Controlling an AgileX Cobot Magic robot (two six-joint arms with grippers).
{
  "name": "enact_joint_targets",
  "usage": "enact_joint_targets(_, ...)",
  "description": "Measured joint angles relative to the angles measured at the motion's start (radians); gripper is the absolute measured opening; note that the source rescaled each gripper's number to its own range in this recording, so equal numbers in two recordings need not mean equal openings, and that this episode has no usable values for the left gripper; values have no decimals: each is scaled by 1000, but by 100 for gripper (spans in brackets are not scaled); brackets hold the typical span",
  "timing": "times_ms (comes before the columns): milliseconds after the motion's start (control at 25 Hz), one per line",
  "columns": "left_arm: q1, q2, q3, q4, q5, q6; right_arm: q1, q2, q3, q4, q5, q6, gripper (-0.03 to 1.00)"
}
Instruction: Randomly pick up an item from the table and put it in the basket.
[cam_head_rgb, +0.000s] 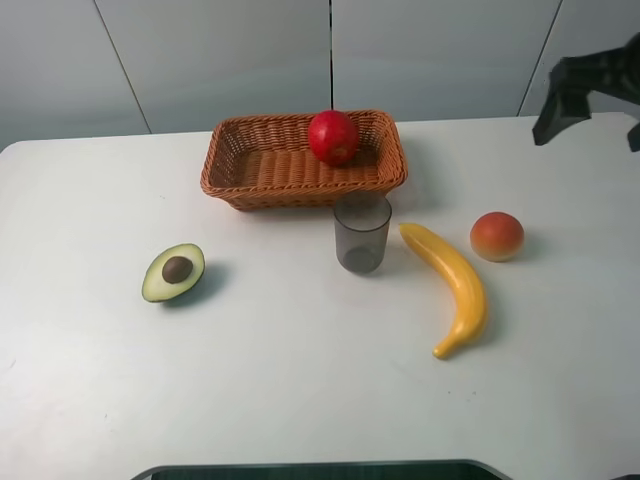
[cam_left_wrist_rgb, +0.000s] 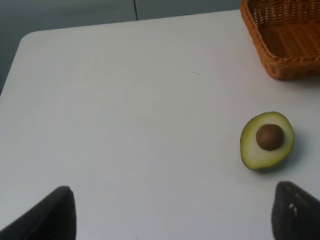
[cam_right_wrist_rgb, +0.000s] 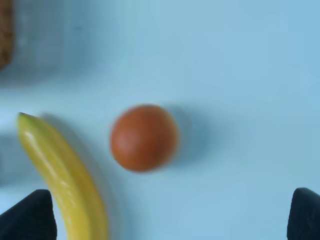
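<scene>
The red apple (cam_head_rgb: 333, 137) lies inside the orange-brown wicker basket (cam_head_rgb: 250, 168) at the back middle of the white table (cam_head_rgb: 300, 380). A corner of the basket shows in the left wrist view (cam_left_wrist_rgb: 285, 40). My right gripper (cam_head_rgb: 590, 95) hangs high at the far right, apart from everything; its fingertips (cam_right_wrist_rgb: 30, 217) stand wide apart in the right wrist view, open and empty. My left gripper (cam_left_wrist_rgb: 172, 212) is out of the exterior view; its fingertips (cam_left_wrist_rgb: 50, 215) are spread wide above bare table, open and empty.
A halved avocado (cam_head_rgb: 174, 272) lies front left, also in the left wrist view (cam_left_wrist_rgb: 266, 140). A grey translucent cup (cam_head_rgb: 362, 233) stands before the basket. A yellow banana (cam_head_rgb: 455, 287) and an orange-red peach-like fruit (cam_head_rgb: 497, 236) lie to the right, both in the right wrist view: banana (cam_right_wrist_rgb: 65, 175), fruit (cam_right_wrist_rgb: 144, 137).
</scene>
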Motion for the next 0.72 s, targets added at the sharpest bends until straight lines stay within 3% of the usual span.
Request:
enact_joint_targets(120,0,1,0,0,0,0,-44,-133,82,-12,5,-5,100)
enact_joint_targets(360,0,1,0,0,0,2,-50,-420,204,-19,19,-8,100)
enact_joint_targets(720,0,0,0,0,0,4,-50,-809,300,-19,129,-42,100)
